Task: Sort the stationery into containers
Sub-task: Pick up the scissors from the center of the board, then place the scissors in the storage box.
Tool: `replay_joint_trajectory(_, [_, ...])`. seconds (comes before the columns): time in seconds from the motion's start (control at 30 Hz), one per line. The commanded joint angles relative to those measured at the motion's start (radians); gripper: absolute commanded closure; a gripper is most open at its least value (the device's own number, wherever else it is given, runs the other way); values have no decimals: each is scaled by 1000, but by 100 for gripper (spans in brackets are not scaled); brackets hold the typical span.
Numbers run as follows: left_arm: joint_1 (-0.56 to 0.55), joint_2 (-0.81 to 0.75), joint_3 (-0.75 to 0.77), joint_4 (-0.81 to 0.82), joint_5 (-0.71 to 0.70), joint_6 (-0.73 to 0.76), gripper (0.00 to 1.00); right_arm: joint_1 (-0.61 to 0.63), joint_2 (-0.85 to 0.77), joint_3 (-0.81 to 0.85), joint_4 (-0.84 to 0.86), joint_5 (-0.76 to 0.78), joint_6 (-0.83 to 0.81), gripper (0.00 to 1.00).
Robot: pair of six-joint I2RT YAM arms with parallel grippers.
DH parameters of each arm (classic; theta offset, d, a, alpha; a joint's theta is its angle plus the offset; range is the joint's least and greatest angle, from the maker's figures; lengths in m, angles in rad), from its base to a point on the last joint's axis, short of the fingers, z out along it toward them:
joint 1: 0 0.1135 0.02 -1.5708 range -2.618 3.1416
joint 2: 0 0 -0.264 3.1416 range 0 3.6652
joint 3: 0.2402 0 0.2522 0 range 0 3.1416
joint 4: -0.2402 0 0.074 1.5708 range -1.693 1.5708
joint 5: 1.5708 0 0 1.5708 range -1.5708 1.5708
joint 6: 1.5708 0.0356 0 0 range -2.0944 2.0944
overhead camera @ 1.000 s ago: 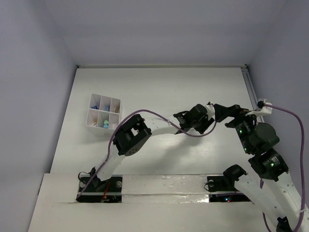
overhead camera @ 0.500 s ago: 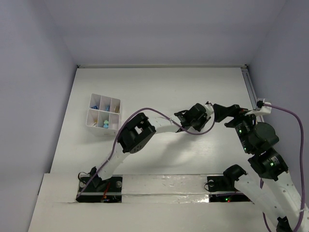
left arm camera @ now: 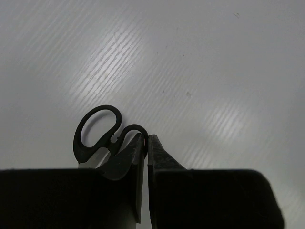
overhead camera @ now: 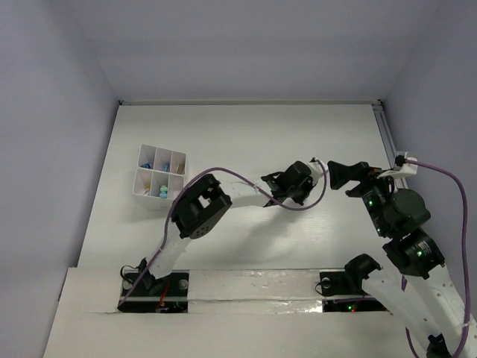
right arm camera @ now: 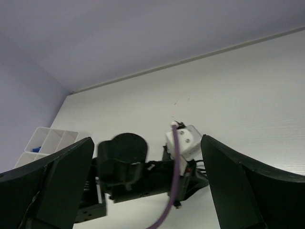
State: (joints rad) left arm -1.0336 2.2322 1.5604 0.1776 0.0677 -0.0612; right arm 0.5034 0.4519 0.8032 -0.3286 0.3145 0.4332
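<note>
My left gripper (left arm camera: pixel 147 143) is shut on one loop of the small black-handled scissors (left arm camera: pixel 97 131) and holds them over the bare white table; the blades are hidden behind the fingers. In the top view the left gripper (overhead camera: pixel 273 182) sits mid-table, right of the white six-compartment box (overhead camera: pixel 159 177), and the scissors are hidden under it. The box holds blue and teal pieces (overhead camera: pixel 162 191). My right gripper (overhead camera: pixel 335 170) is open and empty, just right of the left wrist. Its wrist view shows the open right gripper (right arm camera: pixel 147 176) facing the left wrist (right arm camera: pixel 183 143).
The purple cable (overhead camera: pixel 223 173) loops over the left arm. The box corner (right arm camera: pixel 45 143) shows at the far left of the right wrist view. The enclosure walls stand at the back and both sides. A white camera mount sits on the right wrist.
My left gripper has moved a little to the left with the scissors, away from the right gripper. The right arm has barely moved.
</note>
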Motion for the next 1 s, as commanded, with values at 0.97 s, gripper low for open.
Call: replay_joint_trajectory(0.97, [731, -1537, -1071, 316, 92, -569, 100, -6, 7, -61, 111, -245, -19, 0])
